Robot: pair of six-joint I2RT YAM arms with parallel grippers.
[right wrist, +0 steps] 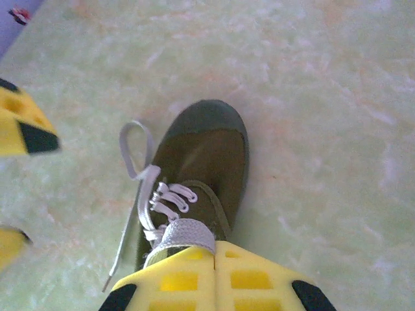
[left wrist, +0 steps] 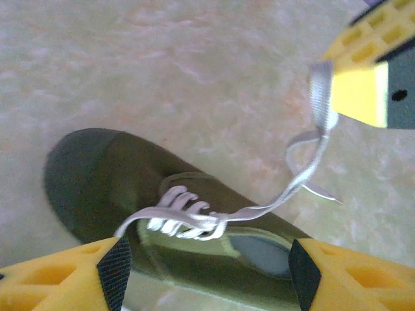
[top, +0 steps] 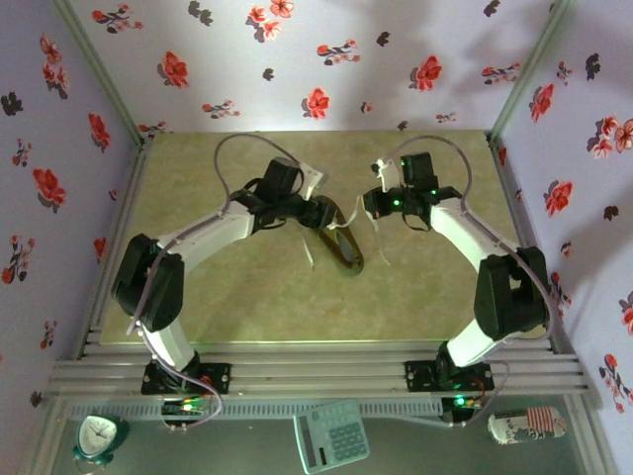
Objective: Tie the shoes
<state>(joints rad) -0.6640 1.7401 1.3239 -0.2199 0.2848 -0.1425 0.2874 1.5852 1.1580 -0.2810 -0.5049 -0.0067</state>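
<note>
The shoe (top: 343,249) is a small olive-green sneaker lying on the mat between both arms. In the left wrist view the shoe (left wrist: 130,175) lies just under my left gripper (left wrist: 207,272), which stands open with its jaws wide to either side of the shoe's collar, holding nothing. A white lace (left wrist: 194,217) crosses at a first knot; one end drops behind my left finger pad (left wrist: 115,269). The other end (left wrist: 319,97) rises to my right gripper (right wrist: 214,249), which is shut on that lace (right wrist: 185,233) in the air to the right of the shoe.
Flowered walls close in the mat (top: 247,297) on three sides. On the near ledge in front of the arm bases lie a green alarm clock (top: 99,436), a calculator (top: 331,436) and a can (top: 527,426). A loose lace loop (right wrist: 133,152) lies left of the shoe.
</note>
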